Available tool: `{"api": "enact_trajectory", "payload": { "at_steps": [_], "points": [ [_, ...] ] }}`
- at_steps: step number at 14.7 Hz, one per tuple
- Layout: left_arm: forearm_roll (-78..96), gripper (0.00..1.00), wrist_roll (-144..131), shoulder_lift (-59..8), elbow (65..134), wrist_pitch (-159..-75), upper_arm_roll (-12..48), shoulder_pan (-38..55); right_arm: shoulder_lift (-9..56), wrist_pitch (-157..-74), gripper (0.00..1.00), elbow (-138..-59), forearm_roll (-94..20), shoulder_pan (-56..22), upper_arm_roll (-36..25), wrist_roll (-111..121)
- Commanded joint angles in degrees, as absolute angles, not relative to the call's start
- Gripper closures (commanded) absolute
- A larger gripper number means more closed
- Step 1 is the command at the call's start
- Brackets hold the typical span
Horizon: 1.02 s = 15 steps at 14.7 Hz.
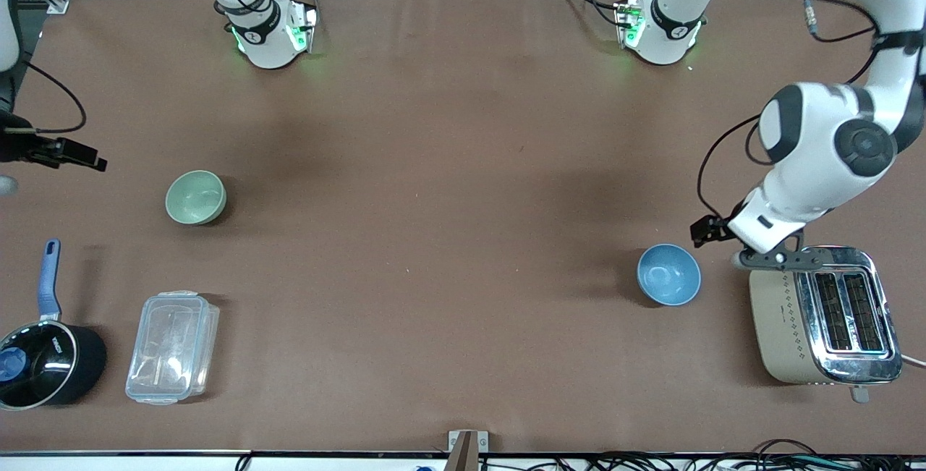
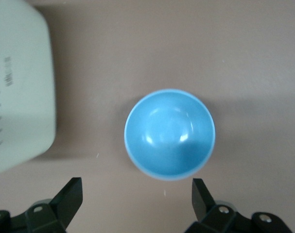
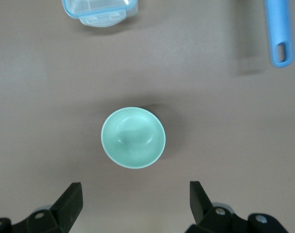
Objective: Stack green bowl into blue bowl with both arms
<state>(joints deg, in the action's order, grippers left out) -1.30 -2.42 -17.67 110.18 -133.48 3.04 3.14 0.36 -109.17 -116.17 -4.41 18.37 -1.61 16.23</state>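
Green bowl (image 1: pixel 195 197) and blue bowl (image 1: pixel 668 274), upright, well apart.

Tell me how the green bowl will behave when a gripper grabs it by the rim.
The green bowl looks glossy and smooth, so fingers may slip on its rim. It seems rigid, probably holding its shape. Empty and small, it is likely light and could tip or slide if nudged off-centre by the right gripper, now open above it.

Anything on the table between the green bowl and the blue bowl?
Nothing: in the front view only bare brown table runs from the green bowl to the blue bowl.
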Motion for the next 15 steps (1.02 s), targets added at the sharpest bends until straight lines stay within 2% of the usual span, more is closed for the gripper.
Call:
{"api": "enact_trajectory", "payload": {
  "at_steps": [1, 4, 8, 11, 13, 14, 15],
  "points": [
    [-2.64, 0.07, -2.2, -23.62, 108.81, -140.77, 2.99, 3.95, -0.71, -118.01, 0.03, -125.49, -6.5, 20.92, -0.7, 20.21],
    [-3.07, 0.14, -1.67, -28.99, 108.63, -148.43, 2.99, 3.52, 3.24, -120.59, 0.03, -127.88, -7.38, 21.97, -0.7, 20.92],
    [-8.08, 0.22, -2.29, -31.2, 108.2, -149.41, 2.99, 2.47, 12.02, -124.96, 0.04, -127.88, -8.52, 22.67, -0.7, 20.92],
    [-8.26, 0.32, -2.29, -32.34, 108.11, -149.41, 2.99, 1.58, 16.43, -126.47, 0.05, -127.79, -10.89, 22.85, -0.7, 21.01],
    [-8.26, 0.49, -2.55, -33.13, 107.67, -149.41, 3.08, 1.49, 18.1, -128.83, 0.06, -127.79, -11.51, 22.85, -0.62, 21.01],
    [-7.91, 0.67, -2.81, -33.48, 107.41, -149.33, 3.08, 1.49, 19.06, -130.07, 0.08, -127.71, -11.6, 22.85, -0.62, 21.27],
    [-7.48, 0.81, -3.33, -33.66, 107.23, -149.33, 3.16, 1.49, 19.86, -130.51, 0.14, -127.71, -11.69, 23.03, -0.53, 21.79]
  ]
}}
